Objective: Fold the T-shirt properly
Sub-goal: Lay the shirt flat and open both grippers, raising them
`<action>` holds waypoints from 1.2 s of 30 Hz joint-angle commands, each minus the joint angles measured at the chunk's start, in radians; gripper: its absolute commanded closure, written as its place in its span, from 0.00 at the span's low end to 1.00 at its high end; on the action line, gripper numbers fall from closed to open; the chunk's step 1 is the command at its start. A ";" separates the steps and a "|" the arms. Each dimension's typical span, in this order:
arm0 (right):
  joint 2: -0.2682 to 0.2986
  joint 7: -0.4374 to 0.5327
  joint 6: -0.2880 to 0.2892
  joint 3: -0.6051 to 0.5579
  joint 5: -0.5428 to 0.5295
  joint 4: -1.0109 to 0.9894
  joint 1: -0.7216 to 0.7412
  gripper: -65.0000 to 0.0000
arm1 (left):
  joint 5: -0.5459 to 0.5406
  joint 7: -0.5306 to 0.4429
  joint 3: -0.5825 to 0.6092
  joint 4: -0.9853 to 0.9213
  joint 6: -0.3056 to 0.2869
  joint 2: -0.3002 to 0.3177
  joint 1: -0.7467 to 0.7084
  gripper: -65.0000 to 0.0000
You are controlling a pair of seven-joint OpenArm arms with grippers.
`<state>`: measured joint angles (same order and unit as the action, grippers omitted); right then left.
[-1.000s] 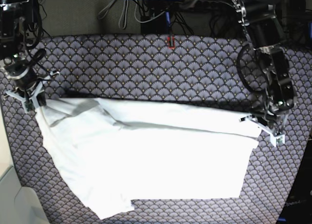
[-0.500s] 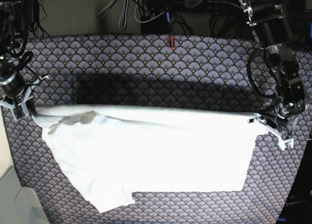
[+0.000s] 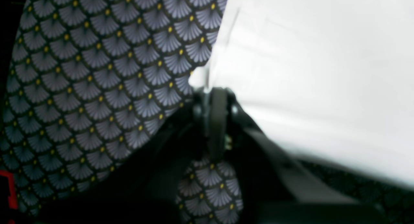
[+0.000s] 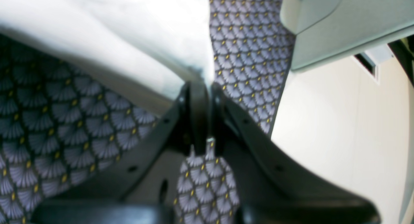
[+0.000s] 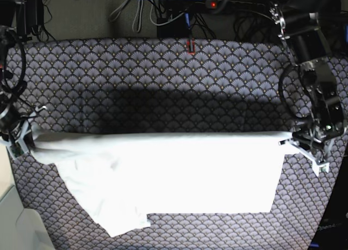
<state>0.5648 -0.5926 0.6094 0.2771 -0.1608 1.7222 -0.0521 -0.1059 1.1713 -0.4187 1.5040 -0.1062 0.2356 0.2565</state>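
The white T-shirt (image 5: 163, 174) is stretched across the patterned table, its far edge lifted off the cloth and casting a shadow behind it. At that edge's right corner my left gripper (image 5: 300, 147) is shut on the T-shirt; in the left wrist view the T-shirt (image 3: 317, 72) runs from between the closed fingers (image 3: 216, 120). My right gripper (image 5: 22, 141) is shut on the left corner, and the right wrist view shows the T-shirt (image 4: 106, 46) pinched between its fingers (image 4: 199, 117). A sleeve hangs down at the lower left.
The table cover (image 5: 163, 70) has a dark scalloped pattern. Cables and dark gear (image 5: 174, 11) lie beyond its far edge. A pale surface (image 5: 11, 223) borders the table at the lower left, seen as a pale block (image 4: 326, 16) in the right wrist view.
Both grippers have carried the T-shirt's held edge toward the near side and outward. The edge is now pulled straight and the shadow behind it has widened.
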 commanded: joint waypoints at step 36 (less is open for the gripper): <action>-0.098 0.222 -0.010 0.095 0.008 -0.024 -0.487 1.00 | 0.021 -0.113 -0.007 0.050 0.007 0.020 -0.357 0.99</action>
<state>0.4480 -0.3866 0.6060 0.3626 -0.1562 1.6852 -0.5365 -0.0971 1.0565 -0.4175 1.5375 -0.1051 0.2386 -0.1020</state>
